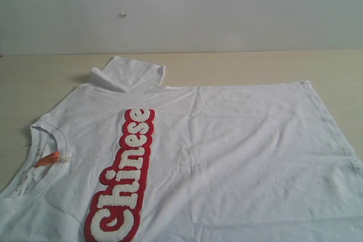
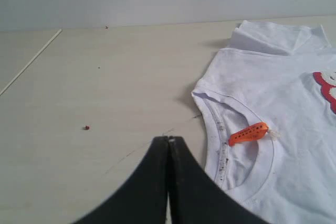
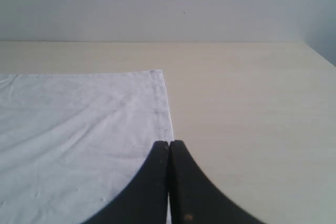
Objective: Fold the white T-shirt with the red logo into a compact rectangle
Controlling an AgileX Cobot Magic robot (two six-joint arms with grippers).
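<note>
The white T-shirt (image 1: pixel 227 151) lies spread flat on the table, collar at the left, hem at the right. Its far sleeve (image 1: pixel 127 73) is folded up on itself. The red logo (image 1: pixel 126 177) runs across the chest. An orange neck tag (image 1: pixel 47 159) sits inside the collar, and the orange neck tag (image 2: pixel 248 132) shows again in the left wrist view. My left gripper (image 2: pixel 168 139) is shut and empty over bare table beside the collar (image 2: pixel 218 140). My right gripper (image 3: pixel 169 142) is shut and empty above the shirt's hem edge (image 3: pixel 164 106). Neither gripper shows in the exterior view.
The pale wooden table (image 1: pixel 255 66) runs back to a white wall (image 1: pixel 181 4). Bare table (image 3: pixel 252 119) lies beyond the hem. A small red speck (image 2: pixel 86 127) lies on the table left of the collar.
</note>
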